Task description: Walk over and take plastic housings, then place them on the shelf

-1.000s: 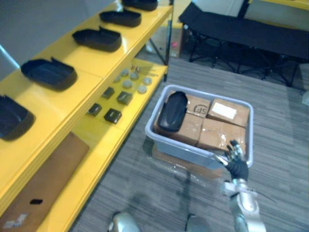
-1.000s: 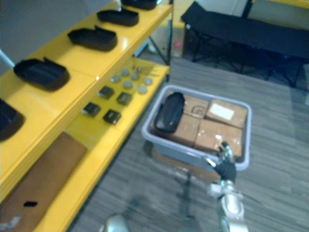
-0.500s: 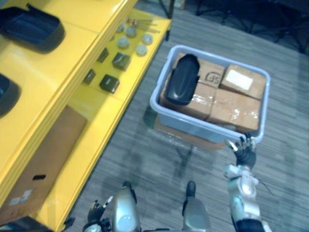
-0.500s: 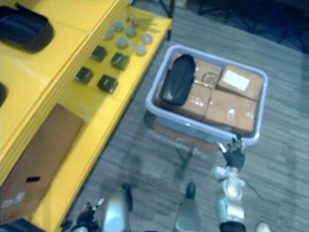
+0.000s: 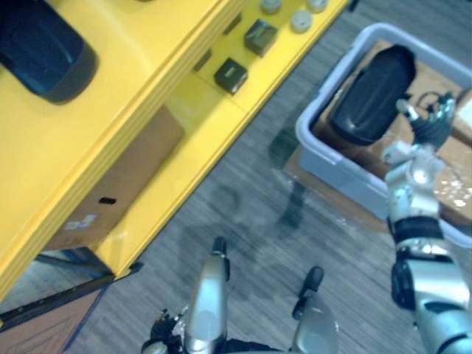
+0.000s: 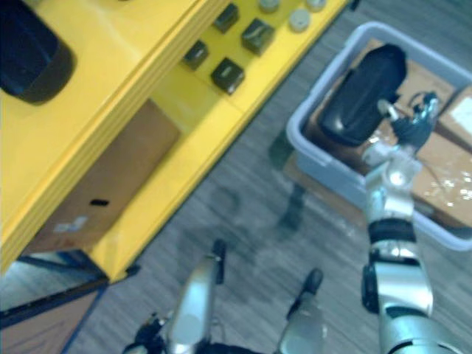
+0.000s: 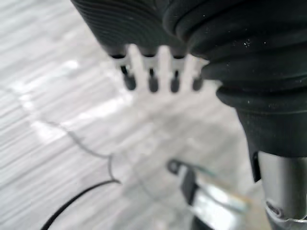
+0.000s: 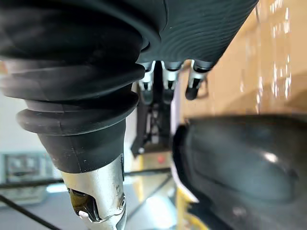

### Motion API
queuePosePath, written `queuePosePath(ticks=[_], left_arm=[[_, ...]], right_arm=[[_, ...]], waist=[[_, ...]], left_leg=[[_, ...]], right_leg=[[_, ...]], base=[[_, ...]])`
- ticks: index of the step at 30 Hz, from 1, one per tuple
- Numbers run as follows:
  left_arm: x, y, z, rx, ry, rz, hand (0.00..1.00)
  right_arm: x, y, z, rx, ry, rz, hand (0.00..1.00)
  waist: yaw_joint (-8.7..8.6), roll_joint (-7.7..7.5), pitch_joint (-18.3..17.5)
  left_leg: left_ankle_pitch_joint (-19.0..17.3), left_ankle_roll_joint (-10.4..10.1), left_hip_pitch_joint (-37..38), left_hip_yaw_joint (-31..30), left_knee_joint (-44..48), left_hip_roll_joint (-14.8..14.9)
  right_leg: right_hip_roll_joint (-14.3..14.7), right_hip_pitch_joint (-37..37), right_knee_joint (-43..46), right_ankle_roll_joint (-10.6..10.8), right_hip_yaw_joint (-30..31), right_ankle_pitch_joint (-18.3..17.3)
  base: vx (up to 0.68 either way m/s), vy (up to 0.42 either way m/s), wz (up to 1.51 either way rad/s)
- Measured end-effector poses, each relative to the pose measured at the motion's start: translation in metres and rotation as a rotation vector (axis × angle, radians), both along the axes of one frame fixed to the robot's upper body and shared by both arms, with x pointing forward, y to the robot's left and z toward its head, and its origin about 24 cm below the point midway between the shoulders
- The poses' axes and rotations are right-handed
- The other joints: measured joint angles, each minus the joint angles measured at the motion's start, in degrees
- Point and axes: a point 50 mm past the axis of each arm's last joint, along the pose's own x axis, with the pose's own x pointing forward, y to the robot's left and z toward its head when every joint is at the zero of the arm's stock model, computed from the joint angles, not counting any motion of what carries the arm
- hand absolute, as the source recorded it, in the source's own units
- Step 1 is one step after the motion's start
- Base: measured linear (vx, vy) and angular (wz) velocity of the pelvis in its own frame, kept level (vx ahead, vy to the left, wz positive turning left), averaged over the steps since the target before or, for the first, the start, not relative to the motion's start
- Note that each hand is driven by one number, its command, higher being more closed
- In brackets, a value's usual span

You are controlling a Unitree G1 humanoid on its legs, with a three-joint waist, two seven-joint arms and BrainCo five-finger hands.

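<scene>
A black plastic housing (image 5: 371, 96) lies on cardboard boxes (image 5: 451, 186) inside a grey-blue bin (image 5: 345, 180) on the floor. My right hand (image 5: 430, 125) hovers over the boxes just to the right of that housing, open, fingers spread and holding nothing. In the right wrist view its fingers (image 8: 165, 82) are straight, with the housing (image 8: 240, 163) close beside them. Another black housing (image 5: 43, 53) rests on the top of the yellow shelf (image 5: 140, 96). My left hand (image 5: 164, 341) hangs low by my side, its fingers (image 7: 152, 79) relaxed above the floor.
The lower yellow shelf level carries small black blocks (image 5: 231, 74) and grey round discs (image 5: 300, 20). A flat cardboard sheet (image 5: 110, 184) lies under the bin. Striped grey carpet runs between the shelf and the bin.
The camera has swung down and closer to the bin. My right hand has gone from the bin's near rim to over the boxes, beside the black housing.
</scene>
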Motion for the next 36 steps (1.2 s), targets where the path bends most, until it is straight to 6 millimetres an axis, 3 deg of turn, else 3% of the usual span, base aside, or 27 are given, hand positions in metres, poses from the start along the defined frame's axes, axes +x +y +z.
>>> queuePosePath(ticks=[2,7,12,19,27,31,36], left_arm=[[-0.002,-0.007,-0.002,-0.039,0.006,-0.021,0.00],[-0.004,-0.015,-0.003,-0.086,-0.006,-0.049,0.00],[-0.013,-0.022,-0.008,-0.120,0.029,-0.089,0.00],[-0.012,-0.024,-0.008,-0.141,0.023,-0.077,0.00],[-0.014,-0.026,-0.009,-0.179,0.021,-0.066,0.00],[-0.012,-0.030,-0.009,-0.190,0.013,-0.081,0.00],[-0.012,-0.032,-0.009,-0.192,0.011,-0.099,0.00]], right_arm=[[-0.003,-0.015,0.006,0.043,0.036,-0.114,0.00],[-0.022,-0.053,0.018,0.087,0.086,-0.328,0.00],[-0.029,-0.061,0.020,0.138,0.116,-0.453,0.00],[-0.050,-0.080,0.046,0.108,0.035,-0.652,0.00],[-0.051,-0.088,0.036,0.145,0.142,-0.610,0.00],[-0.051,-0.090,0.027,0.143,0.227,-0.603,0.00],[-0.050,-0.090,0.026,0.119,0.248,-0.590,0.00]], waist=[[1.32,0.94,0.39],[2.44,2.39,0.57],[3.07,2.88,0.25],[3.56,3.20,0.04],[3.61,3.76,-0.34],[4.44,5.09,-1.25],[5.42,5.44,-1.49]], left_leg=[[0.28,0.20,-0.08,-0.21,-0.12,-0.52],[1.05,0.85,-1.47,-1.63,-0.03,-2.46],[1.10,1.03,-2.84,-1.79,1.08,-3.12],[0.37,1.22,-4.97,-2.67,3.95,-3.01],[0.28,1.27,-5.37,-1.71,3.95,-2.43],[0.46,1.32,-5.94,-1.66,3.78,-2.53],[0.46,1.32,-5.94,-1.73,3.26,-2.73]], right_leg=[[-0.60,-0.30,0.88,0.02,-1.07,-0.03],[-2.54,-1.18,3.20,0.08,-3.91,-0.41],[-3.43,-2.50,4.99,0.59,-4.25,-1.17],[-3.48,-3.85,7.11,0.56,-4.33,-1.79],[-3.38,-4.61,6.90,0.58,-4.16,-1.76],[-3.39,-4.95,6.01,0.95,-4.09,-1.18],[-3.44,-4.97,5.47,0.99,-4.20,-1.15]], base=[[-0.03,0.004,0.16],[-0.03,0.022,0.19],[-0.05,0.017,0.06],[-0.06,0.011,0.02],[-0.04,0.008,-0.06],[0.02,-0.007,0.00],[0.01,-0.004,0.00]])
